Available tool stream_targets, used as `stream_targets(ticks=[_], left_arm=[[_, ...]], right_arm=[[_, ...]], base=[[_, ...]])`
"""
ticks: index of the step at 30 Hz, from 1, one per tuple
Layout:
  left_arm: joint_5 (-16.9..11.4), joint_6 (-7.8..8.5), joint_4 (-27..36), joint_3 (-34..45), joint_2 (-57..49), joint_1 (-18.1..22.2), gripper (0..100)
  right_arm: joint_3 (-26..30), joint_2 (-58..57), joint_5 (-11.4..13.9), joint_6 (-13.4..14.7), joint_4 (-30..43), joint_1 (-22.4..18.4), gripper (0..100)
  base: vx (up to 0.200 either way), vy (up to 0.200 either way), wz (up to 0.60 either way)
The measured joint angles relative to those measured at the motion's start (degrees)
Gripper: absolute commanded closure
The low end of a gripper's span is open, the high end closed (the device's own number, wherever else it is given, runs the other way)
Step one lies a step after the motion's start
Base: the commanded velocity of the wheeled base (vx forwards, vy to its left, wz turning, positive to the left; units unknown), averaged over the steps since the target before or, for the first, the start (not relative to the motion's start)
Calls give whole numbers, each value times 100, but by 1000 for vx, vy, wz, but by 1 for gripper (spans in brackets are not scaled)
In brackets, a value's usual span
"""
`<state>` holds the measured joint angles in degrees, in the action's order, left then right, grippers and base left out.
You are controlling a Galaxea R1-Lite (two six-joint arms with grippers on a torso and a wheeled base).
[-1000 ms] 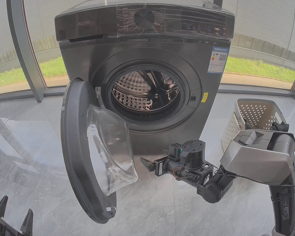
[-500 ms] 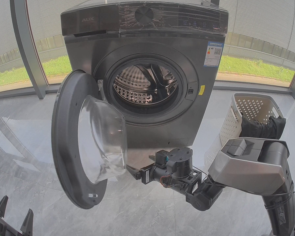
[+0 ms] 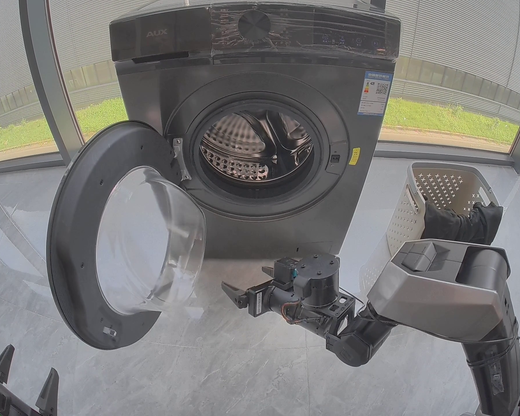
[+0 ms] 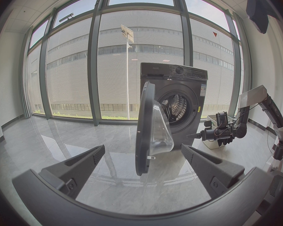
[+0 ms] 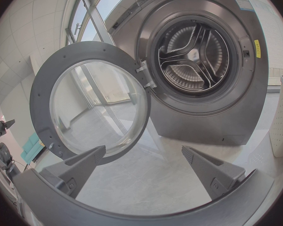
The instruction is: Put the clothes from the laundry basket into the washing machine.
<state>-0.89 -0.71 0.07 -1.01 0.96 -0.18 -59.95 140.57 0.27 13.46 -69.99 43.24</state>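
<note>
Pale grey marble floor (image 3: 156, 377) is stretching out before tall windows (image 3: 462, 59), and a dark grey front-loading washing machine (image 3: 306, 226) is standing on it with its back to the glass. Its round door (image 3: 75, 203) is hanging wide open on the robot's left side of the opening, the clear bowl-shaped pane bulging toward the camera. Behind the opening the steel drum (image 3: 254, 145) is showing its ribs and perforations, with no clothing visible inside.

A white perforated laundry basket (image 3: 410, 215) is sitting on the floor just beside the machine, on the robot's right. Dark clothes (image 3: 456, 226) are lying in it against the near rim, partly hidden behind the right arm's grey casing.

The right hand (image 3: 244, 278) is hovering low above the floor in front of the machine, below the drum opening, and is pointing toward the open door. Its fingers (image 5: 85, 164) are spreading wide apart and are grasping nothing. The left hand (image 3: 29, 365) is hanging low at the robot's left, well apart from the machine, facing the edge of the door in the left wrist view. Its fingers (image 4: 78, 170) are likewise parted and are holding nothing.
</note>
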Motion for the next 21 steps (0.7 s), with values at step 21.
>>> stream_targets(ticks=[21], left_arm=[[0,0,-5,0,0,0,0]], right_arm=[[-2888,585,-907,332,2417,328,0]], base=[[0,0,0]])
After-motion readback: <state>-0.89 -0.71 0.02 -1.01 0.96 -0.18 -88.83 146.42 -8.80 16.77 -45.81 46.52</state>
